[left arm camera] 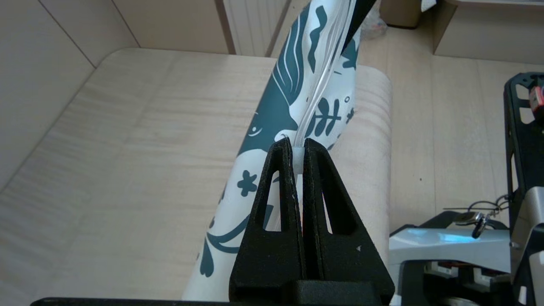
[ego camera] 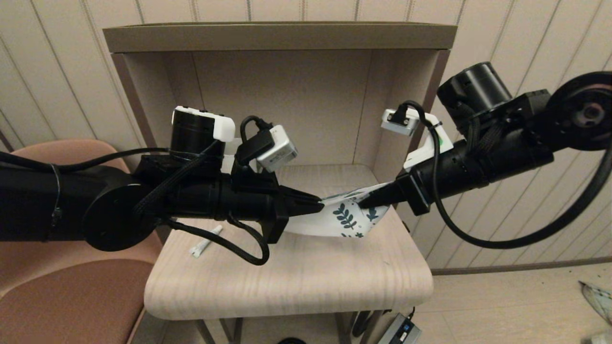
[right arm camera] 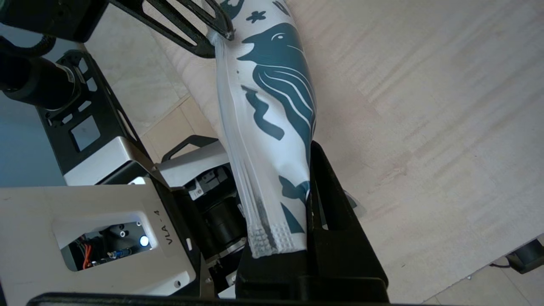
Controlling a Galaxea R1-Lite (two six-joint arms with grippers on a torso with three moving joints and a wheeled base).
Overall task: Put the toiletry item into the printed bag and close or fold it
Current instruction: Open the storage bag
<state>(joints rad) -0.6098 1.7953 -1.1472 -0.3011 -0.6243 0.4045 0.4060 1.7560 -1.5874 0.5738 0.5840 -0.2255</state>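
Left gripper (ego camera: 319, 206) and right gripper (ego camera: 362, 203) each pinch an end of the printed bag's (ego camera: 344, 217) zip edge, holding it up over the table (ego camera: 296, 277) – likely to open its mouth – while the toiletry item (ego camera: 205, 241) lies outside on the table, under the left arm.

Just a light wood side table (ego camera: 296, 282) with a boxy shelf back (ego camera: 277, 38) against a paneled wall (ego camera: 57, 62), pinkish chair (ego camera: 71, 286) on one side, some gadget (ego camera: 400, 332) on the floor underneath.
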